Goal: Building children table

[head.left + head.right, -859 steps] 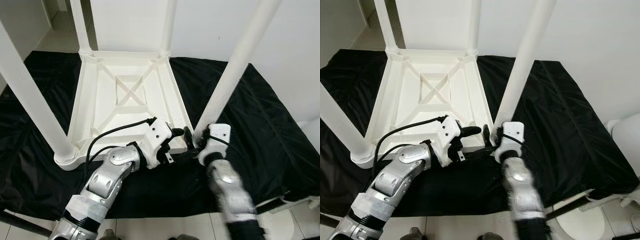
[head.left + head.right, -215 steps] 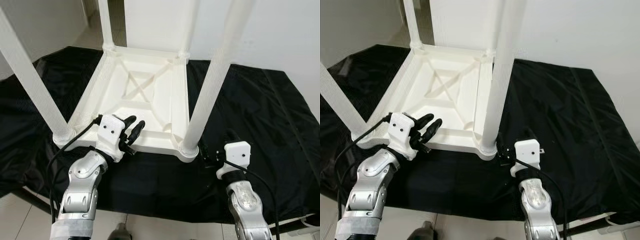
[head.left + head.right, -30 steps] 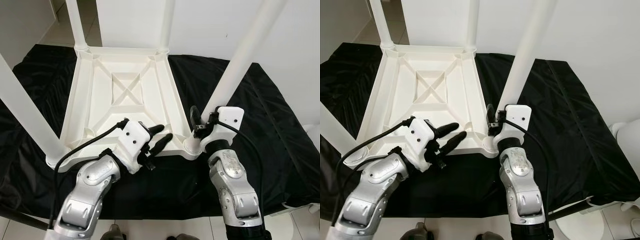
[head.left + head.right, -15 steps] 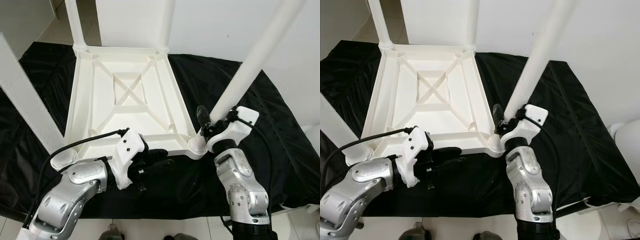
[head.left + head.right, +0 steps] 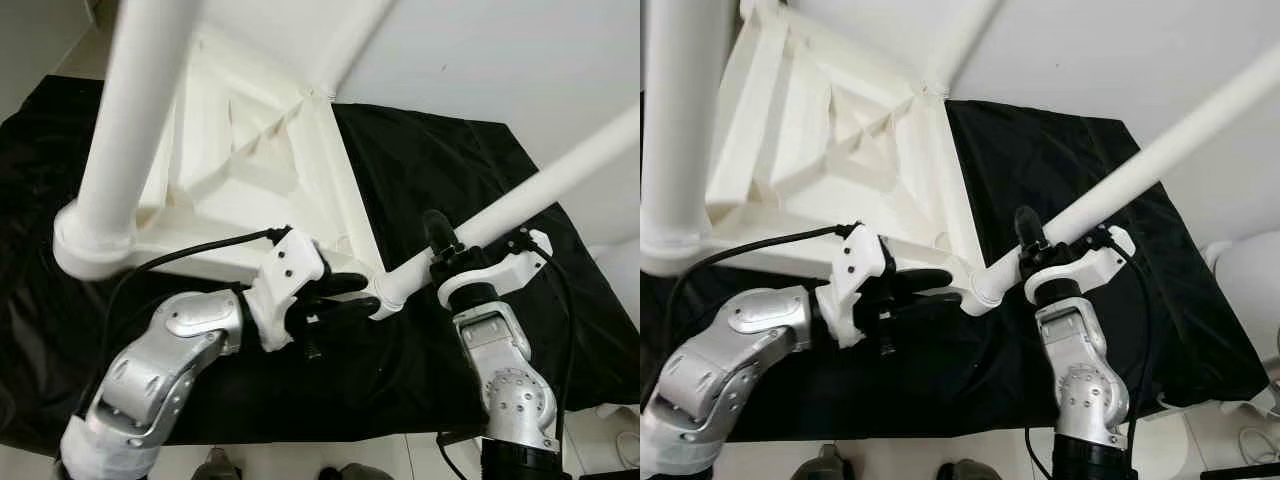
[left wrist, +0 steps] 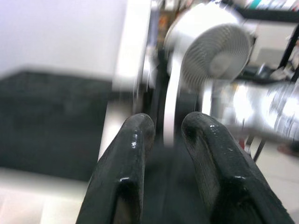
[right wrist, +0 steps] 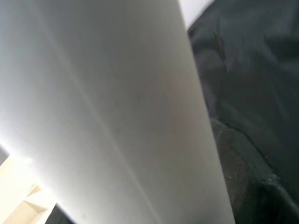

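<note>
Table [image 5: 250, 150] now tipped up off black cloth [image 5: 450, 170]; right gripper [image 5: 440, 245] clenched on near-right leg [image 5: 520, 195], left gripper [image 5: 335, 295] spread under rim; legs fitted, righting left

Setting: room in a home, domestic interior.
Evidence: plain white painted wall [image 5: 480, 60]; pale tiled floor [image 5: 1200, 450] along the near edge of the head views; black sheet [image 5: 450, 170] spread over a low surface; white plastic children's table [image 5: 250, 150], tipped, legs upward, on that sheet; white household fan [image 6: 210, 46] on a stand, blurred, in the left wrist view; dark shelving [image 6: 275, 14] behind it, contents indistinct.
</note>
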`<state>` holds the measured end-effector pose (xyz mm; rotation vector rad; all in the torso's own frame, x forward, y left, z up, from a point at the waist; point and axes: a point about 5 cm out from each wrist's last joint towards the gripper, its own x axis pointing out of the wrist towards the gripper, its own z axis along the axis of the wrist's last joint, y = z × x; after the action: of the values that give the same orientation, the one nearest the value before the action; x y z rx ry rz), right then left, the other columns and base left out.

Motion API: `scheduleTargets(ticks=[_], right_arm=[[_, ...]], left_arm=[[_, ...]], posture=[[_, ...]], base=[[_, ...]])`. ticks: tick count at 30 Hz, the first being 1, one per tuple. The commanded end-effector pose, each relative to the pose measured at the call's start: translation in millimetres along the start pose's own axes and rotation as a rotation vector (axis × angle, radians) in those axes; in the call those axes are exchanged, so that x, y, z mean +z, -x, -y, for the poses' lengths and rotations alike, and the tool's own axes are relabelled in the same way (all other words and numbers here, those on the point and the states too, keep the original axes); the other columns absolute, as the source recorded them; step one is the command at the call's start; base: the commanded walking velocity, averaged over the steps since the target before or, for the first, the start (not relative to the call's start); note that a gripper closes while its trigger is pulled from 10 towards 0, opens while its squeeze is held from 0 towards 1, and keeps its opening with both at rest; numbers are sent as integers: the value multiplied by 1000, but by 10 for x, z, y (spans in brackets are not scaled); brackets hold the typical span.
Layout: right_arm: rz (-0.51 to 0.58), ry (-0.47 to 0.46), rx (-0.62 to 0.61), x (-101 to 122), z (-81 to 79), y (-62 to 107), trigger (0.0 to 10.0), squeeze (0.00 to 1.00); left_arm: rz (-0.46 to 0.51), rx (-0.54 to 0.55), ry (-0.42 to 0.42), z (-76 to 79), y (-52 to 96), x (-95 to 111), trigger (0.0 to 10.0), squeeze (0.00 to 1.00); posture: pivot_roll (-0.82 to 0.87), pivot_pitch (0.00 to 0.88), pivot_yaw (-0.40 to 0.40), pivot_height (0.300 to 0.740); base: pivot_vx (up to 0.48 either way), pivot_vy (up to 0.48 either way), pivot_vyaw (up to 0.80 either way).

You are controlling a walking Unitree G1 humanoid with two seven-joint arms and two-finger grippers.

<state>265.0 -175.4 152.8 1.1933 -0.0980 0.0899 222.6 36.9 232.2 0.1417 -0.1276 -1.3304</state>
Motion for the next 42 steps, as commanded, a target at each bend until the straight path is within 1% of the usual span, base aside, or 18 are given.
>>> scheduleTargets(ticks=[1,3,6,7,8,12,13,15,17,19,24,27,28,30,32,34,39,42], right_arm=[[52,-526,68,-401,-9,34,10000,0],[52,-526,68,-401,-9,34,10000,0],[58,-620,118,-385,86,40,10000,0],[58,-620,118,-385,86,40,10000,0],[60,-655,124,-385,117,33,10000,0],[45,-635,114,-404,165,16,10000,0],[26,-594,112,-425,192,7,10000,0],[26,-594,112,-425,192,7,10000,0],[-15,-557,139,-453,221,14,10000,0],[-7,-609,172,-406,277,43,10000,0],[2,-614,172,-375,338,56,10000,0],[20,-607,217,-339,348,107,10000,0],[39,-631,197,-328,404,141,10000,0],[39,-631,197,-328,404,141,10000,0],[88,-689,203,-294,478,236,10000,0],[134,-734,251,-252,444,288,10000,0],[146,-746,249,-256,458,302,10000,0],[108,-710,195,-322,528,332,10000,0]], left_arm=[[15,-42,13,100,-125,51,10000,0],[15,-42,13,100,-125,51,10000,0],[-5,-145,14,207,-273,37,10000,0],[-5,-145,14,207,-273,37,10000,0],[-41,-162,-20,231,-320,-13,10000,0],[-73,-189,-50,271,-365,-65,10000,0],[-89,-200,-63,294,-392,-91,10000,0],[-89,-200,-63,294,-392,-91,10000,0],[-105,-198,-84,310,-427,-112,10000,0],[-127,-178,-98,285,-413,-140,10000,0],[-137,-139,-105,222,-388,-162,10000,0],[-141,-101,-129,143,-352,-191,10000,0],[-155,-86,-143,98,-323,-220,10000,0],[-155,-86,-143,98,-323,-220,10000,0],[-182,-60,-153,3,-264,-248,10000,0],[-185,-47,-163,-42,-237,-234,10000,0],[-178,-42,-163,-58,-245,-225,10000,0],[-193,-51,-179,-66,-245,-256,10000,0]], posture=[[128,112,-106,740],[128,112,-106,740],[140,119,-109,740],[140,119,-109,740],[142,118,-109,740],[140,121,-110,740],[134,122,-103,740],[134,122,-103,740],[133,121,-97,740],[134,121,-95,740],[135,119,-90,740],[136,116,-88,740],[135,116,-86,740],[135,116,-86,740],[142,120,-72,740],[143,120,-70,740],[146,124,-61,740],[145,132,-45,740]], base=[[0,0,0],[0,0,0],[0,0,0],[0,0,0],[0,0,0],[0,0,0],[0,0,0],[0,0,0],[0,0,0],[0,0,0],[0,0,0],[0,0,0],[0,0,0],[0,0,0],[0,0,0],[0,0,0],[0,0,0],[0,0,0]])
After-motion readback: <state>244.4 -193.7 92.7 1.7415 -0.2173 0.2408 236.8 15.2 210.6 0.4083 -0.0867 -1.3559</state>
